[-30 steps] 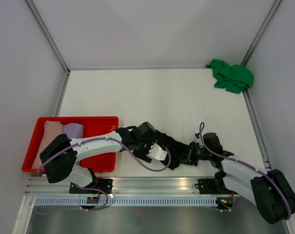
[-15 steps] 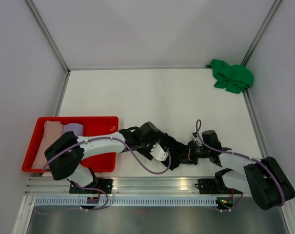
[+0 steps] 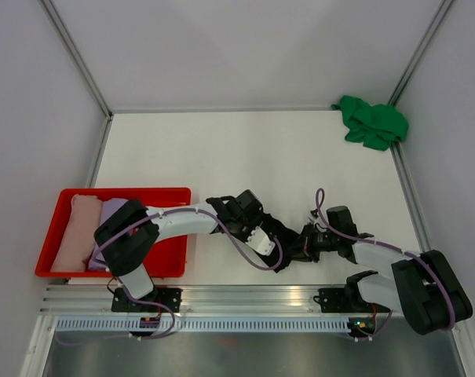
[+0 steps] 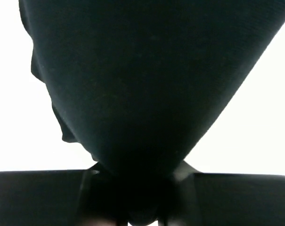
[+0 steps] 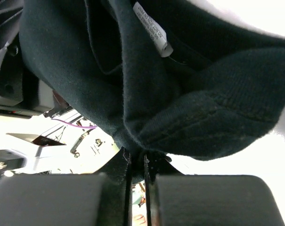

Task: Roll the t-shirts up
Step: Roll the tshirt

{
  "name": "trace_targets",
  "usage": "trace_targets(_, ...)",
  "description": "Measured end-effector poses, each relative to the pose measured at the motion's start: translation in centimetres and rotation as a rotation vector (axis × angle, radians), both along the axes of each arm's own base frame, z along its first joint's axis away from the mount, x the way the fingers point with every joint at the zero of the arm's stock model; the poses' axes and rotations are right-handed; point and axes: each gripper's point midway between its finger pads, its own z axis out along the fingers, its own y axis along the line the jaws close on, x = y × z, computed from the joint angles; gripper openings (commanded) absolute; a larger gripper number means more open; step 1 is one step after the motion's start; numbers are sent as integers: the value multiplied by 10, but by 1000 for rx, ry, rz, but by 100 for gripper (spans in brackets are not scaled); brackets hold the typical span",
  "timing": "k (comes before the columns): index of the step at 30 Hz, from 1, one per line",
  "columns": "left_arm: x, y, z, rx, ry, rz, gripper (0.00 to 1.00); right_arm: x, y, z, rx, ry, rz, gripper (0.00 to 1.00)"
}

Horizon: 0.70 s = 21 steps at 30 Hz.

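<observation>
Since the left claw [image 4: 142,207] has just clenched on the black t-shirt [image 4: 147,84] bunched ahead of it, right claw [image 5: 136,162] pinching the same cloth alongside, spreading for rolling can likely begin.

Black t-shirt [image 5: 147,84] — matt knit cloth

The left arm [image 3: 131,236] swung rightward across the red tray [image 3: 64,196], the left gripper [image 3: 270,238] drew its jaws in on the black t-shirt [image 3: 288,234], and the right arm [image 3: 422,290] tucked its elbow in.
</observation>
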Motion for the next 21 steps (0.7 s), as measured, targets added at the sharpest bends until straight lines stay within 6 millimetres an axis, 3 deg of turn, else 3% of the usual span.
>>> trace_targets(1, -1, 0, 1, 1, 10, 5, 3, 0, 0, 0, 0, -2, -1, 14)
trace_targets(3, -4, 2, 3, 6, 48, 17, 2, 1, -1, 0, -2, -5, -2, 25)
trace_targets(8, -21, 21, 10, 54, 214, 67, 2, 17, -8, 14, -97, -125, 34, 39)
trace_targets(14, -38, 55, 25, 117, 482, 177, 2, 63, -16, 84, -233, -572, 61, 52)
trace_targets(17, -48, 69, 26, 153, 624, 231, 2, 59, -11, 105, -253, -735, 99, 57)
trace_targets(21, -59, 80, 22, 195, 732, 270, 3, 37, 7, 110, -243, -871, 192, 61)
